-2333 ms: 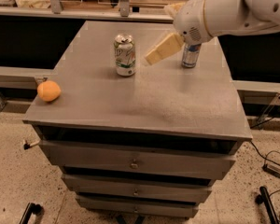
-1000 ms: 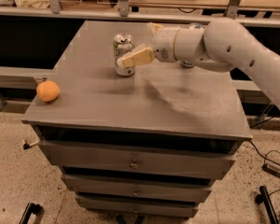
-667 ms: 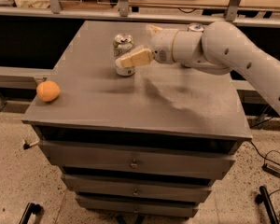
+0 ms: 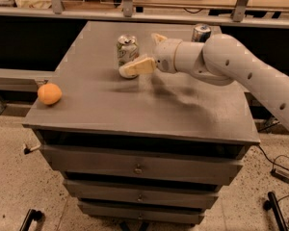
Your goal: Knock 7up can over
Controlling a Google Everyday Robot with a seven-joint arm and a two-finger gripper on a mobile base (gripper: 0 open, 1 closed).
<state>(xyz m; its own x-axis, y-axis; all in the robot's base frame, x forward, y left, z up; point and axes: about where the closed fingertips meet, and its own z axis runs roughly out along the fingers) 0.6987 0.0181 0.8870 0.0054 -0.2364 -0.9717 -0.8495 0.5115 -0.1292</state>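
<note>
The 7up can (image 4: pixel 127 49), short, white and green with a silver top, stands upright on the back middle of the grey cabinet top (image 4: pixel 135 105). My gripper (image 4: pixel 147 52) reaches in from the right, just right of the can. Its fingers are spread apart and hold nothing. The lower cream finger (image 4: pixel 137 66) reaches in front of the can's lower part and hides part of its base. The other finger (image 4: pixel 158 37) points up and back, clear of the can.
A taller blue-and-silver can (image 4: pixel 201 32) stands at the back right, partly behind my white arm (image 4: pixel 231 61). An orange (image 4: pixel 49 94) lies near the left front edge. The cabinet has drawers (image 4: pixel 137 167) below, and shelving runs behind it.
My gripper has swung left from beside the blue-and-silver can to the 7up can and now holds a finger in front of its lower part. The can still stands upright.
</note>
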